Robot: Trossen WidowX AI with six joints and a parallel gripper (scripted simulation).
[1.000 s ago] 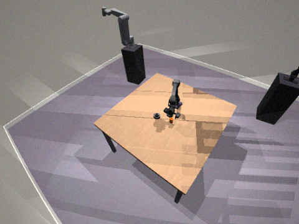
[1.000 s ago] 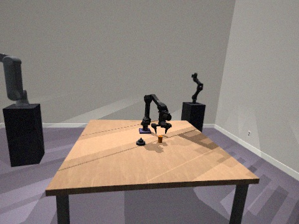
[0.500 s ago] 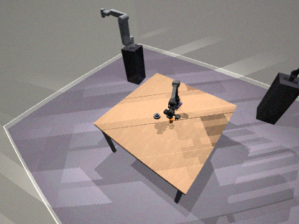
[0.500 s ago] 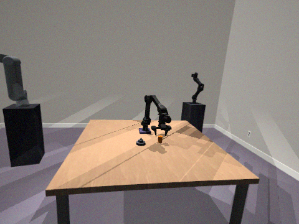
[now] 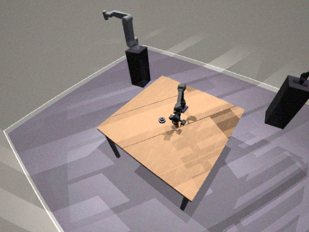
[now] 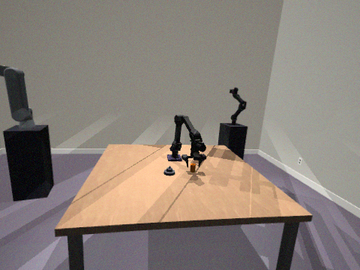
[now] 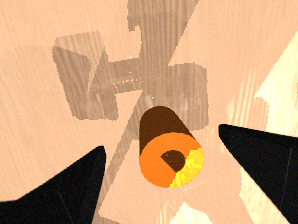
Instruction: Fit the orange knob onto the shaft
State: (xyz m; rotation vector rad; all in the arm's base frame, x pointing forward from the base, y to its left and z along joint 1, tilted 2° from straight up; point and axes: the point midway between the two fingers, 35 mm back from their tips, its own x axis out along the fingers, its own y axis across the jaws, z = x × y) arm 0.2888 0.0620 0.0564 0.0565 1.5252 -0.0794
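Observation:
The orange knob point(image 5: 177, 125) point(image 6: 193, 168) point(image 7: 151, 169) stands upright on the table point(image 5: 154, 148) point(image 6: 150, 202). Its top faces the wrist camera and shows a dark D-shaped hole point(image 7: 175, 160), whose flat edge faces lower left in that view. My gripper point(image 5: 178, 124) point(image 6: 193, 165) point(image 7: 162, 140) is open, pointing down over the knob, with one fingertip to each side and gaps between; nothing is held. The dark round pedestal point(image 5: 161, 120) point(image 6: 169, 172) with its short upright shaft stands beside the knob, to its left in the top and exterior views. It is out of the wrist view.
My arm's base plate point(image 5: 185, 109) point(image 6: 174, 158) is on the table behind the knob and pedestal in the exterior view. A grey arm on a black stand point(image 5: 138, 67) point(image 6: 28, 165) and a black arm on another stand point(image 5: 284, 103) point(image 6: 233, 140) are off the table.

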